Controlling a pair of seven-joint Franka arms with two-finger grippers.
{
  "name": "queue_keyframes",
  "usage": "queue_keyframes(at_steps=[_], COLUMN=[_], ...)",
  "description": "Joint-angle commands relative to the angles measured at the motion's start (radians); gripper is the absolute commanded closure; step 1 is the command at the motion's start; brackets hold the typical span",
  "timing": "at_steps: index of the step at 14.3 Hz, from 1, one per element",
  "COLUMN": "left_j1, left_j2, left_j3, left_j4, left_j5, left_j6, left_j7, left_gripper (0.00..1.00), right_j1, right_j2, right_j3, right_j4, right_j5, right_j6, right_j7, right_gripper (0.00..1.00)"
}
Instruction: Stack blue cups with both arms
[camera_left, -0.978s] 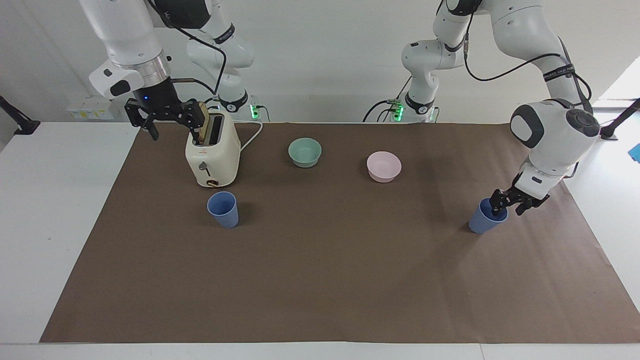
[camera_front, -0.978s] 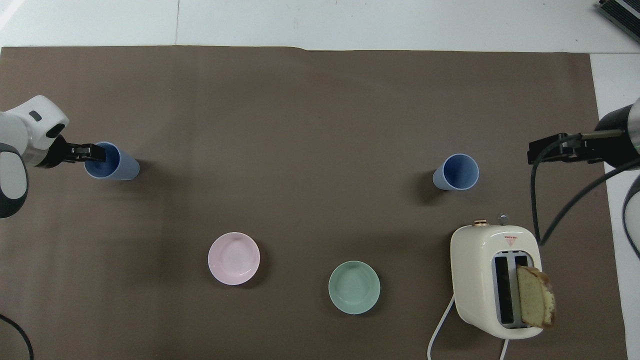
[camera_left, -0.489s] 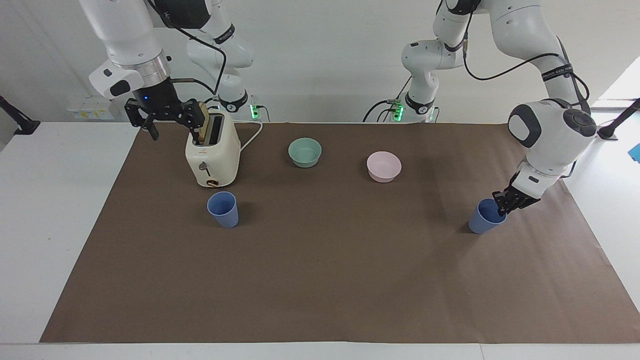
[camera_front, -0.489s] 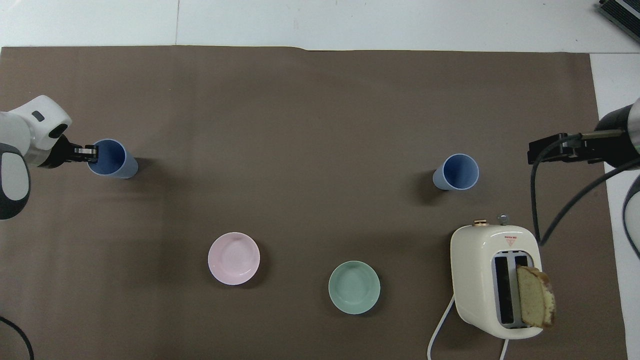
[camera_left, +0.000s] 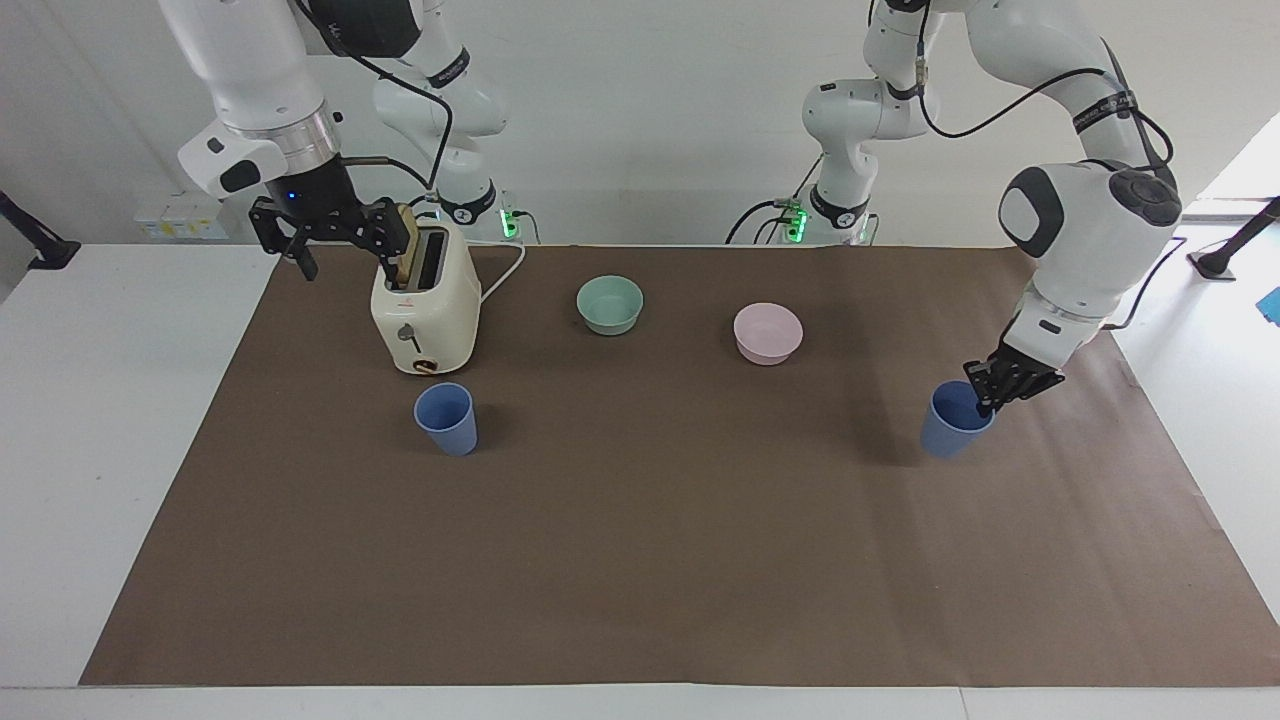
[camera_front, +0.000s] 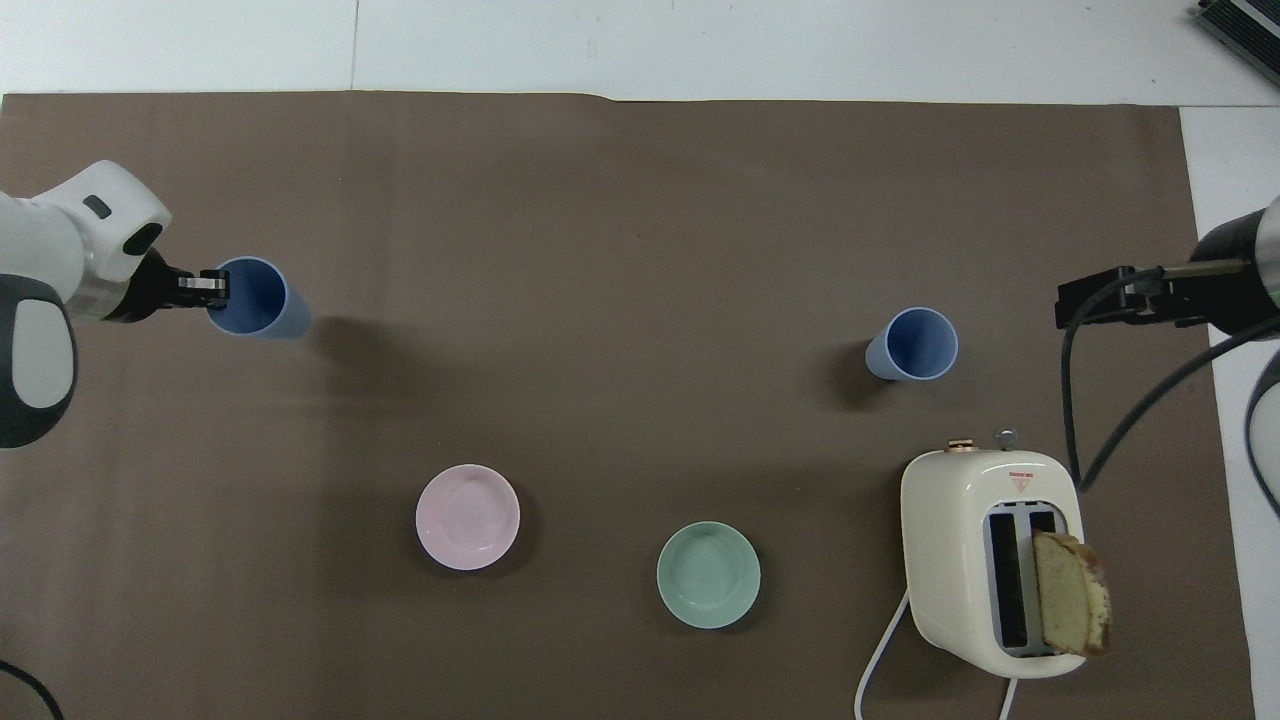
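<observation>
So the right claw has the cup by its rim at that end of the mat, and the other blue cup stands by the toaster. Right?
Wrong arm. The left claw pinches the rim of that blue cup, as the facing view shows; the right claw waits open over the mat beside the toaster. The other blue cup does stand by the toaster.

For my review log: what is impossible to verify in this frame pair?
- Whether the held blue cup has left the mat: both views, its base gives no clear gap.
- The left gripper's inner finger: facing view, hidden inside that cup.
- The toaster's plug: cord runs off the overhead view's bottom edge.
</observation>
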Motion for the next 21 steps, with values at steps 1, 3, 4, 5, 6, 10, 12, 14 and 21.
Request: queue_keyframes(at_steps=[1, 3, 4, 5, 6, 10, 12, 14, 21], left_j1=[-0.118, -0.212, -0.252, -0.29, -0.327, -0.448, -0.494, -0.501, -0.489], left_j2=[-0.009, -0.006, 0.002, 0.009, 0.012, 0.049, 0.078, 0.078, 0.065], left_j3=[0.013, 0.013, 0.013, 0.013, 0.013, 0.011, 0.013, 0.01, 0.013], left_j4=[-0.009, -0.022, -0.028, -0.036, -0.048, -0.076, -0.076, -0.076, -0.063], left_j5=[-0.006, -0.006, -0.006, -0.006, -0.006, -0.007, -0.007, -0.007, -0.044], left_j6=[-0.003, -0.002, 0.012, 0.039, 0.072, 0.138, 0.205, 0.219, 0.199], left_j7=[-0.133, -0.232, -0.28, -0.318, -0.364, -0.496, -0.564, -0.582, -0.582], left_gripper=[1.0, 1.0, 1.0, 1.0, 1.0, 1.0, 1.0, 1.0, 0.0], right_j1=[-0.014, -0.014, -0.014, -0.015, -0.018, -0.035, -0.035, -0.035, -0.03], right_j2=[-0.019, -0.019, -0.019, -0.019, -0.019, -0.018, -0.019, -0.019, 0.005], right_j3=[0.008, 0.008, 0.008, 0.007, 0.007, 0.007, 0.007, 0.007, 0.007], right_j4=[-0.024, -0.024, -0.026, -0.026, -0.026, -0.027, -0.029, -0.032, -0.165], right_j5=[0.002, 0.002, 0.002, 0.004, 0.005, 0.007, 0.007, 0.007, 0.007], right_j6=[0.019, 0.019, 0.019, 0.017, 0.019, 0.023, 0.024, 0.028, 0.214], right_j7=[0.007, 0.006, 0.006, 0.006, 0.001, -0.025, -0.026, -0.028, -0.04], right_gripper=[0.0, 0.0, 0.0, 0.0, 0.0, 0.0, 0.0, 0.0, 0.0])
